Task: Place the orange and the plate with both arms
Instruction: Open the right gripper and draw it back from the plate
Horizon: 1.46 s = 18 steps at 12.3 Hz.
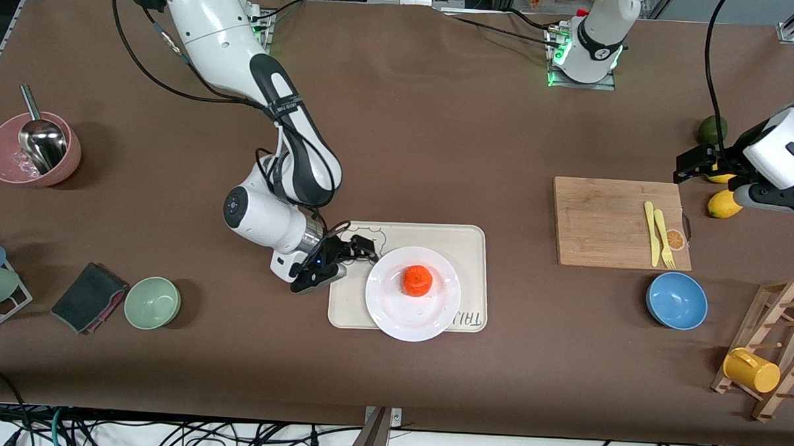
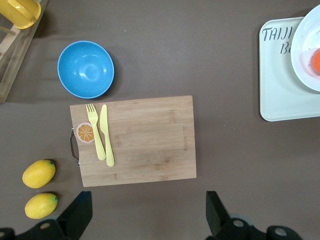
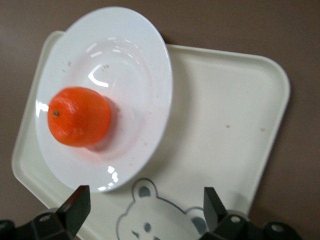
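Note:
The white plate (image 1: pixel 412 312) rests on a cream tray (image 1: pixel 472 242) near the table's middle. It hangs over the tray's edge nearest the front camera. The orange (image 1: pixel 417 280) sits on the plate. My right gripper (image 1: pixel 364 248) is open and empty, low over the tray's bear-drawing corner beside the plate. The right wrist view shows the plate (image 3: pixel 125 65), the orange (image 3: pixel 79 116), the tray (image 3: pixel 235 115) and my right gripper (image 3: pixel 144 210). My left gripper (image 1: pixel 697 161) is open and empty, up over the table beside the cutting board (image 1: pixel 602 220). In the left wrist view (image 2: pixel 147 217) bare table shows beneath it.
The cutting board carries a yellow fork (image 1: pixel 664 239) and knife (image 1: pixel 651 232). Two lemons (image 2: pixel 38 173) and a green fruit (image 1: pixel 710 129) lie at the left arm's end. A blue bowl (image 1: pixel 676 300), a rack with a yellow mug (image 1: pixel 750 371), a green bowl (image 1: pixel 152 302) and a pink bowl (image 1: pixel 3 153) also stand around.

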{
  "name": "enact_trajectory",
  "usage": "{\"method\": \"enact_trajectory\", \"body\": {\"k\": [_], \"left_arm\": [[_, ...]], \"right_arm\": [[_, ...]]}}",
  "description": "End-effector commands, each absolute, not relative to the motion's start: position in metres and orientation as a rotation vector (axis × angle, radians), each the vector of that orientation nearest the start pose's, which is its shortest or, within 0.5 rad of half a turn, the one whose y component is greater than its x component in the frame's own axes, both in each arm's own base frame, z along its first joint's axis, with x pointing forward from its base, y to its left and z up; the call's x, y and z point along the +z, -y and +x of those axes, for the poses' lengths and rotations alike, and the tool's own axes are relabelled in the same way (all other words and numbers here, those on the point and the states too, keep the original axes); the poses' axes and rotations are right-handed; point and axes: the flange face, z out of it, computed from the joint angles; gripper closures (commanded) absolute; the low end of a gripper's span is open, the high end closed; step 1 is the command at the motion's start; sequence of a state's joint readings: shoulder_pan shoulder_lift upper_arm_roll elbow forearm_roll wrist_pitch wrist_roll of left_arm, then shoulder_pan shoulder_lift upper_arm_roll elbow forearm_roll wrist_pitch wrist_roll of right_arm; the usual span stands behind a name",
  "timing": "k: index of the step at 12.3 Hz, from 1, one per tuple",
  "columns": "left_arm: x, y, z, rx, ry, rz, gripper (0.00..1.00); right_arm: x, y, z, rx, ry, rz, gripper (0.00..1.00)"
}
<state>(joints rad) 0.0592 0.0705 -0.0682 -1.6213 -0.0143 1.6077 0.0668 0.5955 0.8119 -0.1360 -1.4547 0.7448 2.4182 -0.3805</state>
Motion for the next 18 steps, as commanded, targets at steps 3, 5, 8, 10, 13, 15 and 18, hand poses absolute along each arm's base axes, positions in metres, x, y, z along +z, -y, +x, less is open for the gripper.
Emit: {"method": "enact_trajectory", "body": {"k": [3, 5, 8, 10, 13, 15, 18], "left_arm": [[0.565, 0.007, 0.571, 0.139, -0.142, -3.147, 0.00], [0.565, 0.006, 0.571, 0.140, -0.140, -3.147, 0.00], [0.565, 0.007, 0.571, 0.139, -0.142, -3.148, 0.00], [0.565, 0.007, 0.571, 0.139, -0.142, -3.148, 0.00], [0.565, 0.007, 0.571, 0.139, -0.142, -3.147, 0.00], [0.565, 0.007, 0.571, 0.139, -0.142, -3.148, 0.00], [0.565, 0.007, 0.571, 0.140, -0.142, -3.147, 0.00]], "right_arm": [[0.277, -0.322, 0.640, -0.026, 0.822, -2.973, 0.00], [0.317, -0.298, 0.637, 0.064, 0.831, -3.135, 0.00], [0.402, -0.235, 0.639, 0.093, 0.683, -3.234, 0.00], [0.462, -0.179, 0.636, 0.091, 0.524, -3.253, 0.00], [0.517, -0.103, 0.625, 0.173, 0.275, -3.165, 0.00], [0.566, -0.054, 0.601, 0.175, 0.187, -3.124, 0.00], [0.603, 0.000, 0.580, 0.108, 0.081, -3.119, 0.00]]}}
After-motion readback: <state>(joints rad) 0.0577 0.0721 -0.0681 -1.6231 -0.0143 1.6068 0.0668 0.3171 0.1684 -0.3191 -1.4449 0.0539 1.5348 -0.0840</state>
